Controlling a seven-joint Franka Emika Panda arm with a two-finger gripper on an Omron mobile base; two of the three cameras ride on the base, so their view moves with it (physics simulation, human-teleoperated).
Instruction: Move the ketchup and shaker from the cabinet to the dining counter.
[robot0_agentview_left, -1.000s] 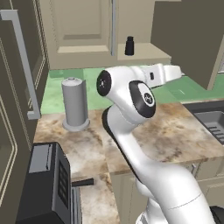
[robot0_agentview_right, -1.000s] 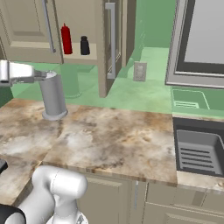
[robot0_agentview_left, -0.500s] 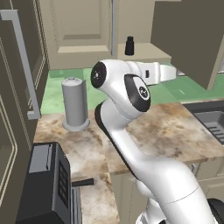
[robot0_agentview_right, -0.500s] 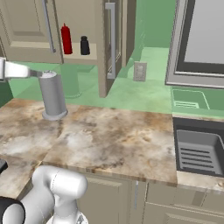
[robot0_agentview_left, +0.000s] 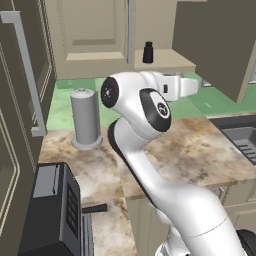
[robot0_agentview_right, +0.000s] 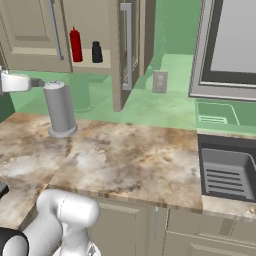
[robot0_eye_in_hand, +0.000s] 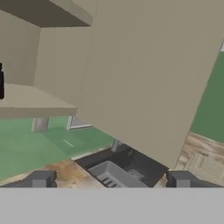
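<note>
The red ketchup (robot0_agentview_right: 76, 45) and the shorter black shaker (robot0_agentview_right: 96, 52) stand side by side on the bottom shelf of the tan cabinet (robot0_agentview_right: 30, 30), whose right door hangs open. From the left base camera the shaker (robot0_agentview_left: 148, 52) sits up on that shelf (robot0_agentview_left: 165, 61). My gripper (robot0_agentview_left: 195, 86) hovers open and empty over the worktop, below and in front of the shelf, well short of both bottles. Seen from the right, the gripper (robot0_agentview_right: 36, 83) sits beside the grey cylinder. In the hand view the gripper (robot0_eye_in_hand: 111, 180) faces the open door (robot0_eye_in_hand: 144, 74), with the shaker (robot0_eye_in_hand: 1, 83) at the left edge. The dining counter is out of view.
A tall grey cylinder (robot0_agentview_left: 86, 117) on a round base stands on the marble worktop (robot0_agentview_right: 135, 155) near the hand. The open right cabinet door (robot0_agentview_right: 131, 45) juts out over the worktop. A sink (robot0_agentview_right: 227, 170) lies to the right and a black appliance (robot0_agentview_left: 55, 210) at the front left.
The arm's upper joints have turned and the hand has drifted slightly left. The jaws stay wide apart, and the bottles have not moved.
</note>
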